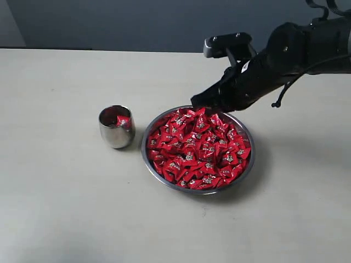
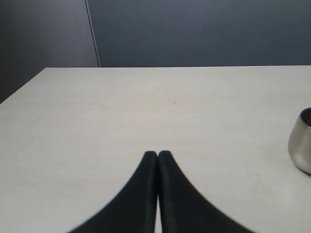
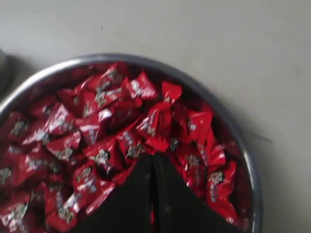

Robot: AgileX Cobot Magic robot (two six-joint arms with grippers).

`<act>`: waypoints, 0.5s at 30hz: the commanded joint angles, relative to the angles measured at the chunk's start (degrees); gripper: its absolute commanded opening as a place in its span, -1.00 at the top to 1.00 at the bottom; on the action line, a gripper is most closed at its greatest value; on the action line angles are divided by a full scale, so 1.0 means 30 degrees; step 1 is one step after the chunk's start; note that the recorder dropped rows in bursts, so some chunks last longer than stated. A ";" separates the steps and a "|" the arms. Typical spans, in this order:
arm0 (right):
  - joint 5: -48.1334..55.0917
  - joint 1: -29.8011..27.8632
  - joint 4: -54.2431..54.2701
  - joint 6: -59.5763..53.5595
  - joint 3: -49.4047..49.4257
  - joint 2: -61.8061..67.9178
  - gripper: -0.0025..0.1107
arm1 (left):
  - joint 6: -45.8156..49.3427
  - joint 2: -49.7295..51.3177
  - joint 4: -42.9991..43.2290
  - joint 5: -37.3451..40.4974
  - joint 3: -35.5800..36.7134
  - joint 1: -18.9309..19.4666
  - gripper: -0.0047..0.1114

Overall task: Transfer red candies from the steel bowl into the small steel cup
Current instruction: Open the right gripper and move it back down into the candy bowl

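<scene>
The steel bowl sits mid-table, heaped with red candies. Just to its left stands the small steel cup with a red candy inside. My right gripper hovers low over the bowl's far rim, shut. In the right wrist view its fingertips are pressed together right above the candies inside the bowl's rim; a candy lies at the tips, but I cannot tell if it is pinched. My left gripper is shut and empty over bare table, with the cup off to one side.
The pale tabletop stretches around the bowl and cup. A dark wall runs behind the table's far edge. The right arm reaches in from the upper right.
</scene>
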 commanded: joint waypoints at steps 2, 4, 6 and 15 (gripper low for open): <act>0.1740 0.0116 0.2133 -0.3581 0.0014 0.0012 0.96 | -0.0049 -0.0085 0.0023 -0.0034 0.0073 0.0017 0.91; 0.2162 0.0328 0.3496 -0.5849 0.0014 0.0012 0.96 | -0.0049 -0.0085 0.0023 -0.0034 0.0073 0.0017 0.91; 0.2466 0.0759 0.4719 -0.8632 0.0014 0.0012 0.96 | -0.0049 -0.0085 0.0023 -0.0034 0.0073 0.0017 0.91; 0.2196 0.3178 0.3929 -1.1528 -0.1372 0.1195 0.96 | -0.0049 -0.0085 0.0023 -0.0034 0.0073 0.0017 0.91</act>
